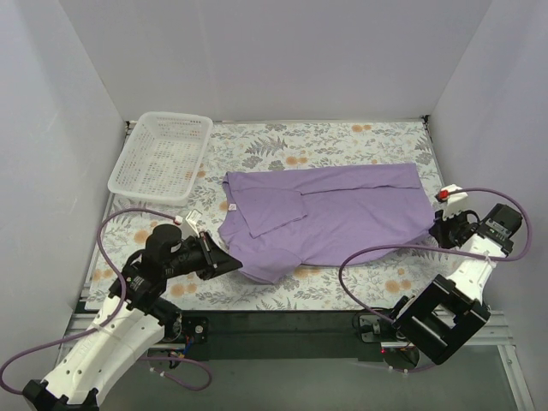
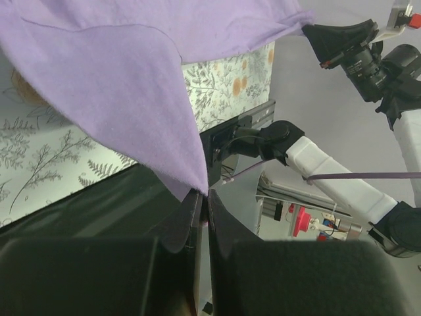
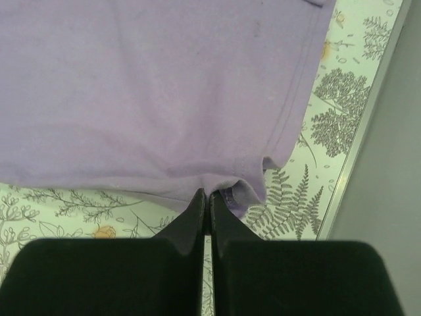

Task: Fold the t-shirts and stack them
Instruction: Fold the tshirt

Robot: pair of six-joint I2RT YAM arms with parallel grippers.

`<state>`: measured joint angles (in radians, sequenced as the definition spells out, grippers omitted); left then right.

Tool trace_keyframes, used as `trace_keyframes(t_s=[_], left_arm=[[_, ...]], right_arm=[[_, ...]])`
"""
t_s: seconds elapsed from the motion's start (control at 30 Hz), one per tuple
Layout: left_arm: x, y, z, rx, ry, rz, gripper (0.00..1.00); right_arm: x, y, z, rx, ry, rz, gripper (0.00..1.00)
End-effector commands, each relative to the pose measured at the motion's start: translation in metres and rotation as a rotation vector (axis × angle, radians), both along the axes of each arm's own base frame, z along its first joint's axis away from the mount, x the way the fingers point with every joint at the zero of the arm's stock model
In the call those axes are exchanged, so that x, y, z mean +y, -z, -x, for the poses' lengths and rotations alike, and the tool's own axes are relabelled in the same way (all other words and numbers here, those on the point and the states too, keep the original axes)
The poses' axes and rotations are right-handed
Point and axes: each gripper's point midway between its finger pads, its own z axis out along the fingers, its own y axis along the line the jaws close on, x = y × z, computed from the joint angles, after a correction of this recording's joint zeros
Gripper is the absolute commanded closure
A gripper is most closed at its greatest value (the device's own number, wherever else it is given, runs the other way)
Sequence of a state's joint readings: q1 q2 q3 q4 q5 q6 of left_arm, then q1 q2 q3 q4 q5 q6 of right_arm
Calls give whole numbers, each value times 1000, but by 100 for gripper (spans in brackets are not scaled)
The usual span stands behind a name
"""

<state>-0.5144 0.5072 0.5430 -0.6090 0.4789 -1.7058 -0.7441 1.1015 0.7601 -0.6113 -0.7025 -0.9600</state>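
The lavender-purple t-shirt (image 1: 334, 214) lies partly folded across the middle of the floral table, its small white neck label at the left. My left gripper (image 1: 233, 264) is shut on the shirt's near-left edge; in the left wrist view the shirt (image 2: 112, 79) hangs from my left gripper (image 2: 204, 197), lifted off the table. My right gripper (image 1: 434, 229) is shut on the shirt's right hem corner; in the right wrist view the hem (image 3: 197, 99) bunches at my right gripper (image 3: 210, 196), low over the table.
A white mesh basket (image 1: 163, 156) stands at the back left of the floral table cover (image 1: 342, 137). White walls enclose the table on three sides. The right table edge (image 3: 358, 151) runs close beside my right gripper. Purple cables loop near both arms.
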Motion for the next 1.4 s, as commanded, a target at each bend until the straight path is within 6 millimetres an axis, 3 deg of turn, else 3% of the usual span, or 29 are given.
trace_keyframes(t_s=[0.0,0.17,0.4,0.47,0.6,0.7,0.83,1.03,1.37], left_arm=[[4,3,11,73,-3,-16,100],[4,17,16,110,10,-25,100],[5,25,18,125,12,-37,100],[5,26,18,126,16,-42,100],[3,29,17,133,28,-48,100],[3,29,16,131,33,-54,100],[2,34,16,138,39,-54,100],[0,39,16,149,53,-52,100],[-1,41,16,152,55,-46,100]], right_arm=[[-2,15,20,47,-22,80,99],[-9,40,39,139,-9,129,92],[-33,51,65,234,46,198,56],[-43,49,71,245,71,221,53],[-39,49,72,235,22,216,50],[-24,58,74,246,-32,140,50],[-18,81,79,319,-51,46,46],[-26,95,72,358,-51,-11,45],[-42,104,72,373,-32,64,46]])
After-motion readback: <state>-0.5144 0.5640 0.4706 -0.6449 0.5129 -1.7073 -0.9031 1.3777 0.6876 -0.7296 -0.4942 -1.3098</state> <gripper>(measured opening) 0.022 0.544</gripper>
